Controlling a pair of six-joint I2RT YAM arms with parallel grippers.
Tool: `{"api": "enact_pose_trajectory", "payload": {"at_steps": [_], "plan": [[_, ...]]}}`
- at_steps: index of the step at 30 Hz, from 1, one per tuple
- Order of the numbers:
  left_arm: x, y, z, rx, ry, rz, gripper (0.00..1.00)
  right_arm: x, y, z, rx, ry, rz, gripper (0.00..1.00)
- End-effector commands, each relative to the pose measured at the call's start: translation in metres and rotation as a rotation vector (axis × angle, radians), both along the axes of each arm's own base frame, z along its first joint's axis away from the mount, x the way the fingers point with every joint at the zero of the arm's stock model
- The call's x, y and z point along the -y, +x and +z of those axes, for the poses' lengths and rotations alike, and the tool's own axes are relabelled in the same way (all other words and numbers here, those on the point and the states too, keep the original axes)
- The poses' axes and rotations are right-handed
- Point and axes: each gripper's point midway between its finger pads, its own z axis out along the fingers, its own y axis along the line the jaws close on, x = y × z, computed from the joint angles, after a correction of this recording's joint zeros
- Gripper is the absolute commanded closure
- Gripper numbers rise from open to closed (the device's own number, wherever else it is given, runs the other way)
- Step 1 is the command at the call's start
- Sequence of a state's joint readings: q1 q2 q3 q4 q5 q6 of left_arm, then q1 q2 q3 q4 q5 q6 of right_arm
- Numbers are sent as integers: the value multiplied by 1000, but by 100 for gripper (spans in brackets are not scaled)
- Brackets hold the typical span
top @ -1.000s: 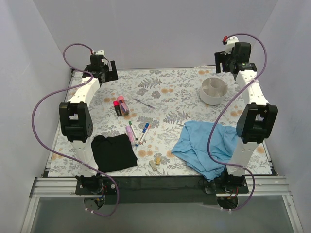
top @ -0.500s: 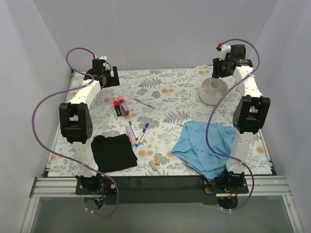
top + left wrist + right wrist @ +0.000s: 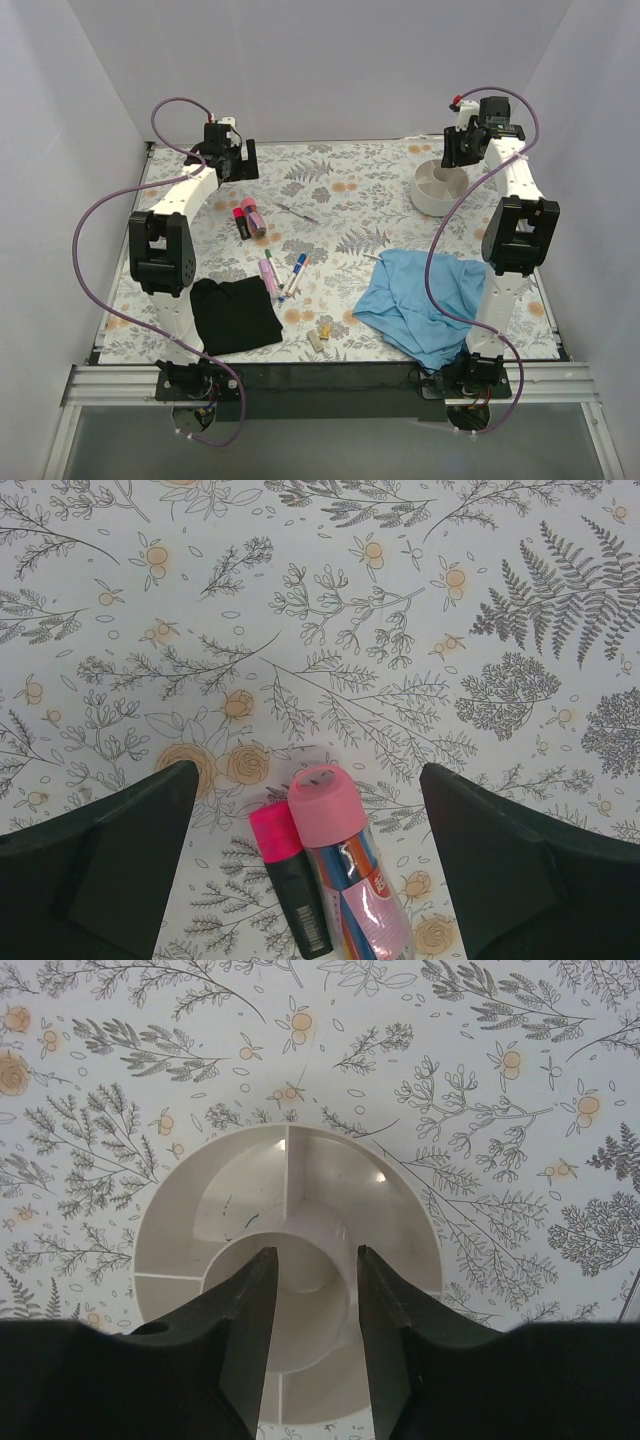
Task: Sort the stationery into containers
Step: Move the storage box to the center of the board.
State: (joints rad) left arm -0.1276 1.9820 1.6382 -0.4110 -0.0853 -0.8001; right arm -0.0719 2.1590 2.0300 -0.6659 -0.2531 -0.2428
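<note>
The white round organiser stands at the far right, and its compartments that show are empty. My right gripper hovers above its centre cup, jaws partly open and empty. My left gripper is at the far left, wide open and empty. Just below it in the left wrist view lie a pink-capped black highlighter and a pink-capped clear tube of pens, side by side. Thin pens lie mid-table. Pale erasers lie near the front.
A black cloth lies at front left and a blue cloth at front right. A thin dark pen lies alone on the floral mat. Purple cables loop from both arms.
My left gripper has moved right, toward the highlighters. My right gripper has shifted left then back right and now hangs over the organiser.
</note>
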Motion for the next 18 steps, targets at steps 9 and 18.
{"api": "enact_pose_trajectory", "payload": {"at_steps": [9, 18], "plan": [[1, -11, 30, 47, -8, -6, 4, 7, -12, 0, -20, -33, -10, 73], [0, -12, 30, 47, -7, -3, 4, -8, -18, 1, -29, -17, 21, 93]]}}
